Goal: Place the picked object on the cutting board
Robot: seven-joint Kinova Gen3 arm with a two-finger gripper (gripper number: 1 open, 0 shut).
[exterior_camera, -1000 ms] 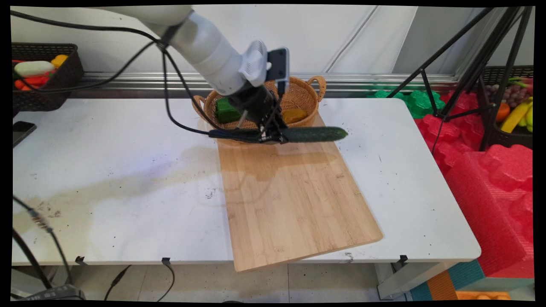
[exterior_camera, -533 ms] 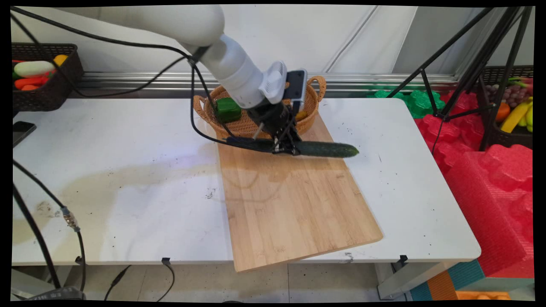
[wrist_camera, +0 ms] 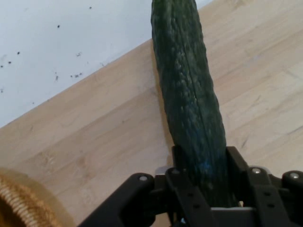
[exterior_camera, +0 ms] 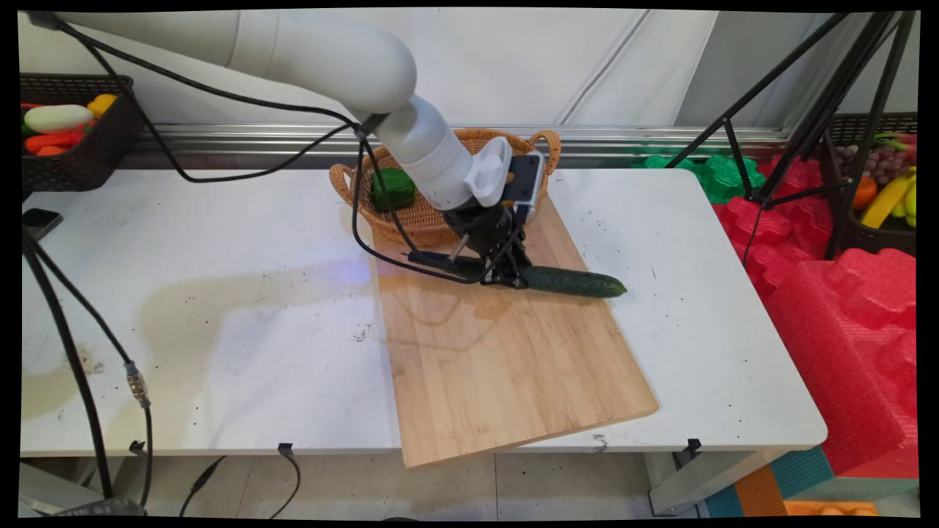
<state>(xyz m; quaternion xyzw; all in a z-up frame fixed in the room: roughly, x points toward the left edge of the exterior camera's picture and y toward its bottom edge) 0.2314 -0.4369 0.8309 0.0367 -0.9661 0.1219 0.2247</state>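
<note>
A long dark green cucumber (exterior_camera: pixel 572 281) lies crosswise in my gripper (exterior_camera: pixel 505 277), which is shut on its middle, low over the far part of the wooden cutting board (exterior_camera: pixel 499 352). In the hand view the cucumber (wrist_camera: pixel 189 94) runs up from between the black fingers (wrist_camera: pixel 182 189), with the board (wrist_camera: pixel 94 137) close beneath. The cucumber's right end reaches the board's right edge. Behind the gripper stands a wicker basket (exterior_camera: pixel 425 216) holding a green pepper (exterior_camera: pixel 392 188).
A black basket of toy vegetables (exterior_camera: pixel 66 132) sits at the far left, and a phone (exterior_camera: pixel 33 224) lies at the table's left edge. Black cables hang over the table's left side. Tripod legs (exterior_camera: pixel 799 117) and red foam (exterior_camera: pixel 843 308) stand to the right, beyond the table.
The gripper has carried the cucumber from in front of the basket rim down and nearer, lowering it over the far part of the board.
</note>
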